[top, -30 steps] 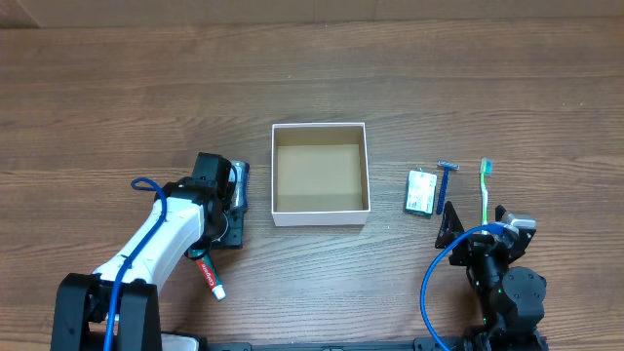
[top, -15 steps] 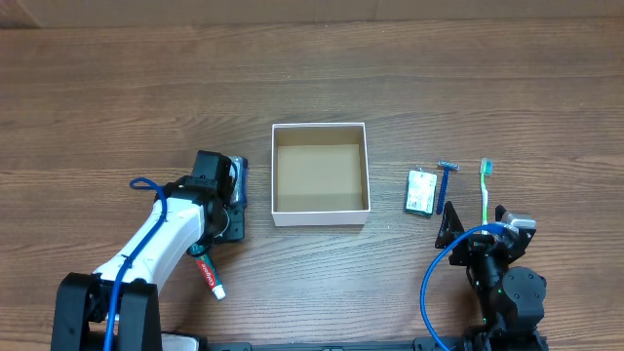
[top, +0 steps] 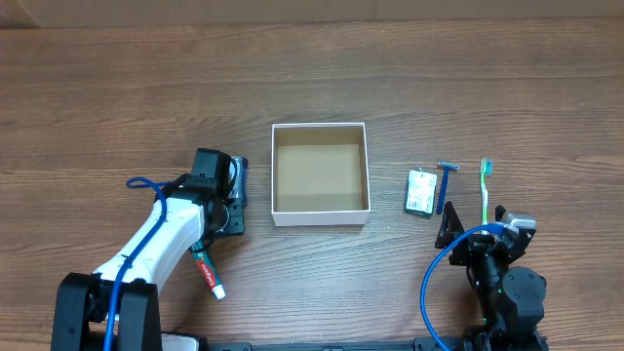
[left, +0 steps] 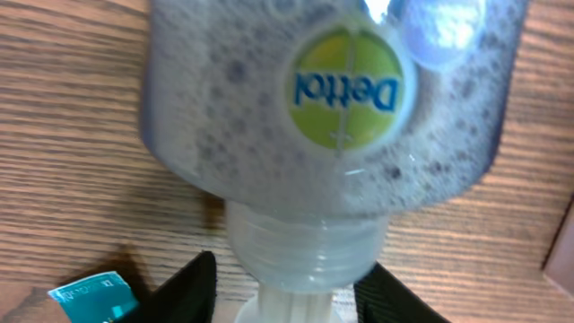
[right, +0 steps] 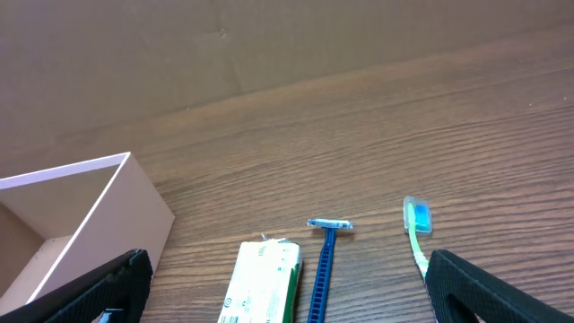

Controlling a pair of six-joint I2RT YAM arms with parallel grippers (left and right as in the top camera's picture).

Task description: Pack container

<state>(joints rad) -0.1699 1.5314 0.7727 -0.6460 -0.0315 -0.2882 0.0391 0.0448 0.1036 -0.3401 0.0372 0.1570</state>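
The container (top: 320, 205) is a square white-walled box with a brown inside and nothing in it, at the table's middle; its corner shows in the right wrist view (right: 90, 193). A clear Dettol bottle (left: 332, 108) lies left of it (top: 239, 175). My left gripper (top: 226, 195) is open, its fingers (left: 287, 292) on either side of the bottle's neck. My right gripper (top: 466, 226) is open and empty (right: 300, 309), just in front of a white-green packet (top: 421, 192), a blue razor (top: 446, 183) and a green toothbrush (top: 485, 187).
A red toothpaste tube (top: 208, 272) lies by my left arm, near the front. A teal printed corner (left: 90, 296) shows beside the left finger. The packet (right: 265, 283), razor (right: 323, 256) and toothbrush (right: 417, 229) lie side by side right of the container.
My left gripper has edged a little further over the bottle. The right arm and the other items have not moved.
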